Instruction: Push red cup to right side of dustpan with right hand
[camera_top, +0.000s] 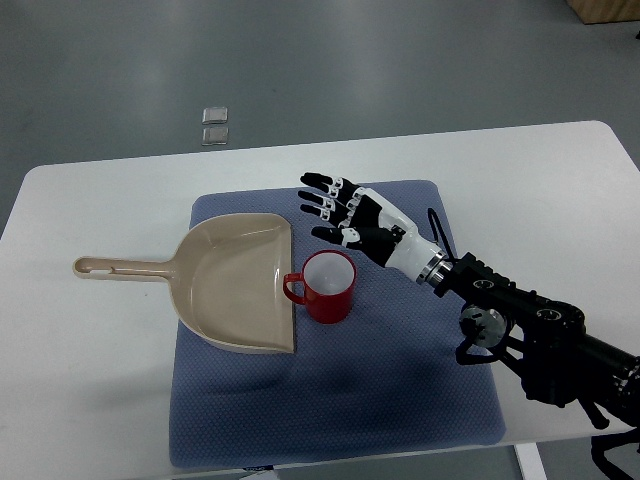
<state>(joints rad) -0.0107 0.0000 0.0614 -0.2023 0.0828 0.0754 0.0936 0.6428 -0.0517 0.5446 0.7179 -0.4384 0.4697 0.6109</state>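
Since red cup (328, 285) touches dustpan (235, 282) at 3 o'clock, my right hand (350, 213) hovers at cup's 12, fingers spread, empty

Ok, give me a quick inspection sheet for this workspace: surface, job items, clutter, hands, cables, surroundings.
Surface: white table with a blue mat laid on it.
Job's things: red cup upright on the mat, handle toward the beige dustpan, right beside the pan's open edge.
Clutter: nothing seen on the table.
Hands: right hand open, fingers spread, just behind the cup, holding nothing; left hand not in view.
Cables: black cable looping by the right wrist.
Surroundings: grey floor, two small clear items on it, a brown box corner.
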